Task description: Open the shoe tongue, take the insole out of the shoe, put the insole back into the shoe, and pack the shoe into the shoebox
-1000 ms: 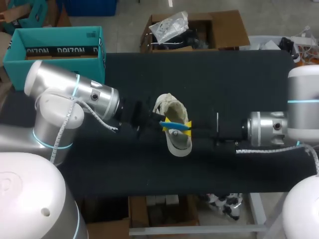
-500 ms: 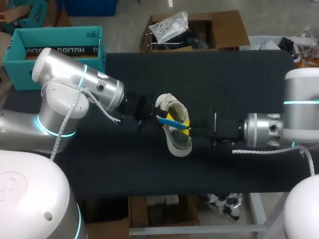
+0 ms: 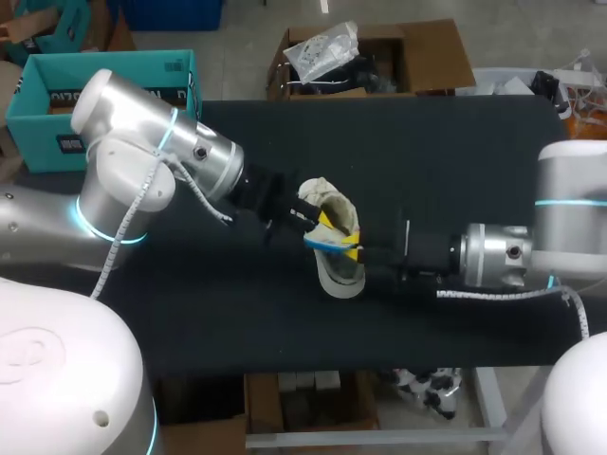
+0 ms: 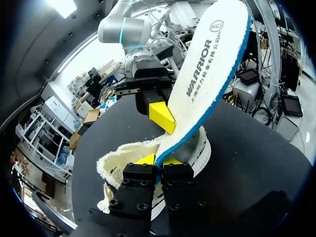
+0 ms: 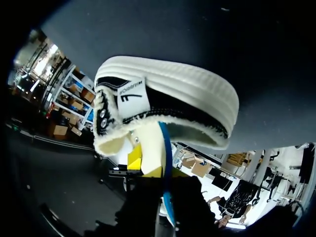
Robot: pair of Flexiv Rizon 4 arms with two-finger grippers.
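1. While the shoe [image 3: 340,265] sits in the middle of the black table [image 3: 455,152], we see a gripper on each side of it: the left gripper [image 3: 307,220] at its left, the right gripper [image 3: 355,252] at its right.
2. Left wrist view now, and it's clear. The left gripper is clamped on the insole [image 4: 207,64], both yellow tips pinching the blue-edged rim from two sides, right at the shoe's fleecy opening.
3. From that pinch the insole rises up and away ahead of the left gripper. Its white face is showing, the blue edge runs along its side, and most of its length stands clear of the shoe.
4. Over to the right gripper: it sits against the insole's white face, just past the shoe's opening, facing the left gripper. Gripping or not? It is gripping the insole.
5. Right wrist view gives us the shoe's ribbed white sole and black side, with the insole's blue edge coming out of the fleece lining toward that gripper.
6. And the shoebox [image 3: 33,118]: teal, at the far left, well apart from the shoe.
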